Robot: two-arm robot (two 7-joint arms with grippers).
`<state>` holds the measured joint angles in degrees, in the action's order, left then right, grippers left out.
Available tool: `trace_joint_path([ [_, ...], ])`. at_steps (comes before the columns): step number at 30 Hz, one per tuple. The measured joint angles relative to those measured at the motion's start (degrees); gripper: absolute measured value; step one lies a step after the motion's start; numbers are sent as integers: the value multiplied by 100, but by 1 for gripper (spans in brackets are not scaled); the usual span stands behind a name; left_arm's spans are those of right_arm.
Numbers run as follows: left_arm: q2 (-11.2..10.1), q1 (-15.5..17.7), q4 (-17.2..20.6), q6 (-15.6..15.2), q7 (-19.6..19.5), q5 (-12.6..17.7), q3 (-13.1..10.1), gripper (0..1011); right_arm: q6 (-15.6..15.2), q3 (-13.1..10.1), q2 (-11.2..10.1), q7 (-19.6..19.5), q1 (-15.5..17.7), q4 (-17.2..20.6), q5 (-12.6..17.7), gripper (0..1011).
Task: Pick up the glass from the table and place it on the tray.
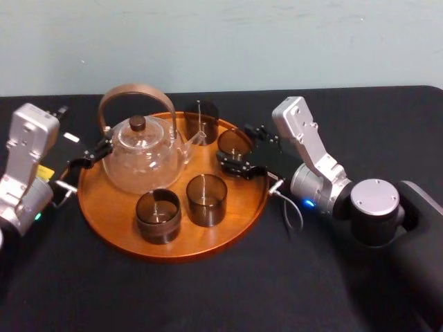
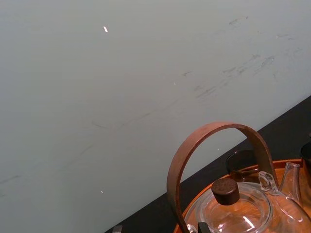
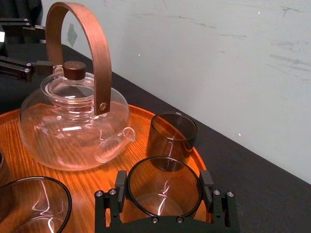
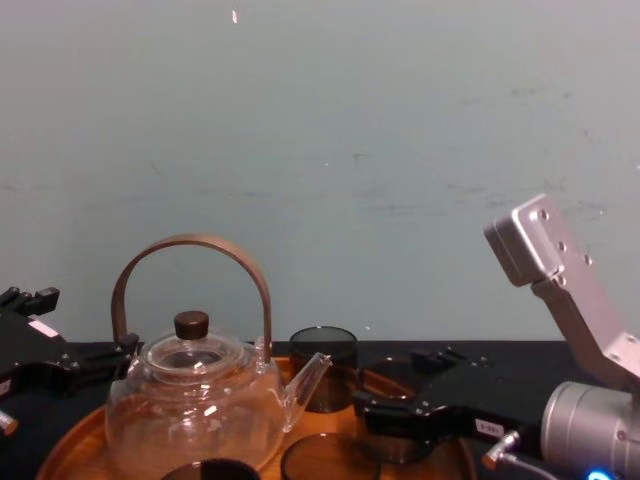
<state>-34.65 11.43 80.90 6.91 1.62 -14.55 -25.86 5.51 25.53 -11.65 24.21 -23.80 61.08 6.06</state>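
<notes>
Head view showed the right arm bent at the elbow and reaching in low over the table (image 1: 208, 297), with the right gripper (image 1: 234, 146) held level and pointed toward the teapot (image 1: 142, 159). Its two black fingers (image 3: 207, 187) stood on either side of the glass (image 3: 163, 194), pressed against its wall, so the gripper was clasping the glass. The glass was a short, smoky-dark, see-through cylinder, upright and empty, with a thin dark rim. It was to the right of the teapot, just off the spout, over the inner edge of the tray (image 1: 173, 250). Whether its base rested on the wood or hung just above could not be told. On the teapot's other side sat the left gripper (image 1: 92, 155), close to the belly but apart from it, its fingers spread and holding nothing. Three more glasses (image 1: 206, 199) of the same kind stood on the tray: one behind the teapot's spout, two in front of the teapot
</notes>
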Motion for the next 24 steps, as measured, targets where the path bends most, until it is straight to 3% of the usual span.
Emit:
trace_joint_path([
  [24, 0, 0, 0, 0, 0, 0, 0, 1010, 95, 4, 79, -55, -52, -265, -74, 924],
])
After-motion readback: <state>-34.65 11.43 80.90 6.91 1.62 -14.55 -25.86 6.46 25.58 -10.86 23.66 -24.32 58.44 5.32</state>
